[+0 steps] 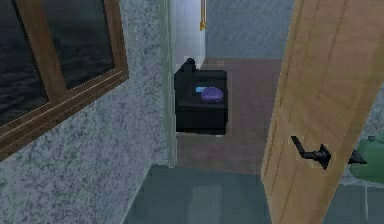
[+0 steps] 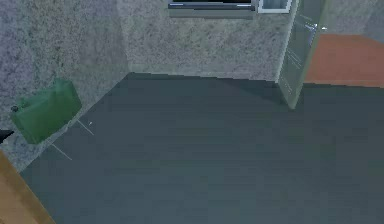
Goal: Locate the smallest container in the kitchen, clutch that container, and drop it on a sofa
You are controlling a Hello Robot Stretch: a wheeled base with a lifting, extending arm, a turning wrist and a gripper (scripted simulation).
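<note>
In the forward view a black armchair stands past an open doorway, on a reddish-brown floor. A small purple rounded thing (image 1: 209, 94) lies on it. I cannot make out whether that thing is a container.
An open wooden door (image 1: 325, 100) with a black handle (image 1: 311, 152) stands at the forward view's right. A speckled wall with a wood-framed window (image 1: 60, 60) lies at its left. In the arm side view a green seat (image 2: 46, 110) stands at the left, and a pale open door (image 2: 297, 60) leads onto orange floor.
</note>
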